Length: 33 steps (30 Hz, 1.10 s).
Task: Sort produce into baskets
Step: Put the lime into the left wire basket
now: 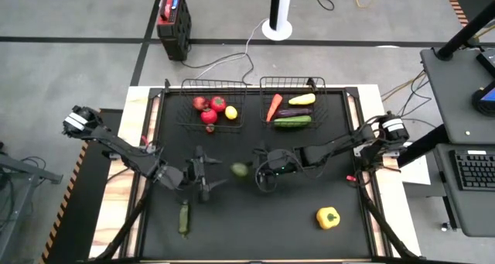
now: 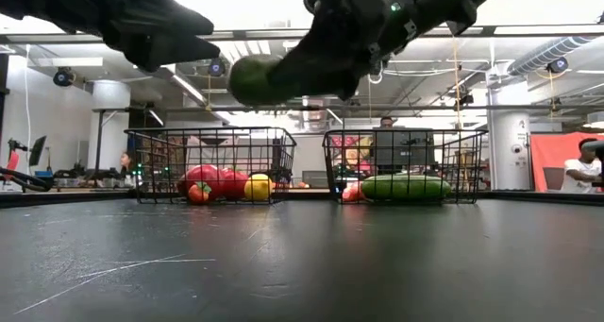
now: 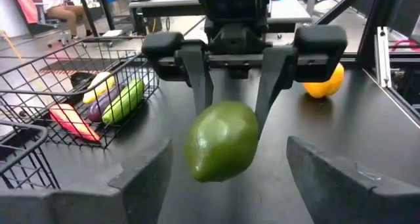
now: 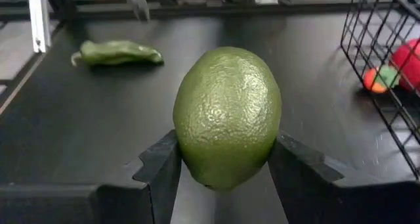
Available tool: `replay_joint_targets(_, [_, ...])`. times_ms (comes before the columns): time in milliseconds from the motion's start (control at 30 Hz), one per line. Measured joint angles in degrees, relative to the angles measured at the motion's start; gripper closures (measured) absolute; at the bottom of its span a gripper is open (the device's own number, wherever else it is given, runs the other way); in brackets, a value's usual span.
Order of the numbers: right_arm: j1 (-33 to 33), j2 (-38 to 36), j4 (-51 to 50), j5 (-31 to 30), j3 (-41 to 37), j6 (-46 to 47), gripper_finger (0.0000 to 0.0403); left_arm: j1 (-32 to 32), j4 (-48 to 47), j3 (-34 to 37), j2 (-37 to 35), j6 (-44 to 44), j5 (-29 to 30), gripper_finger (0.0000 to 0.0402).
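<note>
A dimpled green oval fruit (image 4: 228, 116) is held above the middle of the black counter (image 1: 255, 225), clear of its surface, between the two dark jaws of the right gripper (image 1: 246, 169), which are clenched on its sides. The left gripper (image 1: 213, 173) is seen just to the left of the fruit, facing it, with its jaws released and spread wide on either side without touching it. In the left wrist view the fruit (image 3: 222, 140) is seen hanging between the right gripper's fingers (image 3: 194, 76), with the left arm's own fingers standing apart from it. At the far edge of the counter two rectangular black wire-mesh baskets are set side by side. In the left basket (image 1: 186, 113) three round red fruits (image 1: 209, 108) and a small yellow lemon (image 1: 230, 112) are gathered. In the right basket (image 1: 264, 86) an orange carrot (image 1: 274, 107), a yellow squash (image 1: 302, 99), a dark purple eggplant (image 1: 295, 111) and a long green cucumber (image 1: 292, 121) are laid close together. A green chili pepper (image 1: 184, 217) is left on the near left part of the counter, and a yellow bell pepper (image 1: 328, 217) is left on the near right part, well apart from both grippers. A red-and-black box (image 1: 174, 13) is seen on the floor beyond the counter.
</note>
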<state>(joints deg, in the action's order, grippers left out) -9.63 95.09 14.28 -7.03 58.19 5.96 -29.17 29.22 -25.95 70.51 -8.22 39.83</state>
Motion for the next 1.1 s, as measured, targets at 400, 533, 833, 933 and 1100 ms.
replay_joint_targets(400, [0.0,0.0,4.5,4.5,0.5,-2.4,0.0203,1.0,5.4,-3.0,8.1,5.4,0.1,0.0103])
replay_joint_targets(533, [0.0,0.0,4.4,4.6,0.6,-2.6,0.0202,1.1,9.0,-4.9,11.3,9.6,0.0,0.0104])
replay_joint_targets(833, [0.0,0.0,4.1,7.2,0.6,-3.0,0.0202,1.2,8.9,-6.2,14.1,10.0,0.0,0.0166])
replay_joint_targets(933, [0.0,0.0,4.0,7.1,0.6,-3.0,0.0202,1.1,8.9,-6.2,14.1,9.8,0.0,0.0197])
replay_joint_targets(1100, [0.0,0.0,4.0,7.0,0.7,-2.5,0.0199,1.2,8.9,-6.2,13.8,9.7,0.0,0.0208])
